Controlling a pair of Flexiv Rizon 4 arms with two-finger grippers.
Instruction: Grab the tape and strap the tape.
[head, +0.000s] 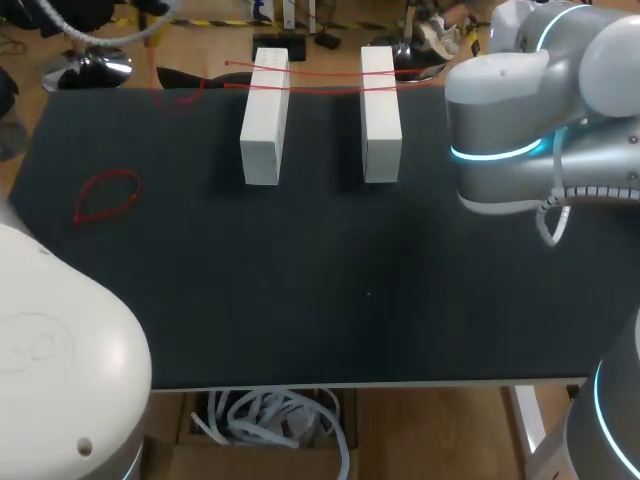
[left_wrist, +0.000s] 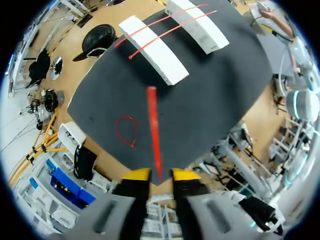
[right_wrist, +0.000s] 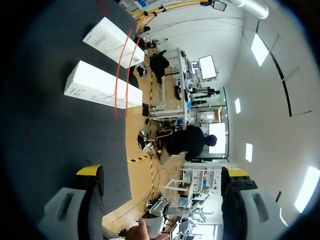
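A straight red strap (left_wrist: 152, 125) stands between the fingers of my left gripper (left_wrist: 161, 175), its lower end in the gap. The yellow tips are slightly apart and do not pinch it, so the gripper is open, high above the table's near-left corner. A looped red strap (head: 108, 195) (left_wrist: 127, 131) lies flat at the left of the table. Two white blocks (head: 265, 115) (head: 380, 112) stand side by side at the back, with two red straps (head: 310, 70) (head: 310, 87) laid across them. My right gripper (right_wrist: 162, 172) is wide open with nothing in it, off the table's right edge.
The black table top (head: 300, 290) spreads bare in front of the blocks. My right arm's thick body (head: 500, 130) hangs over the back right corner. My left arm's white housing (head: 60, 340) covers the near-left corner.
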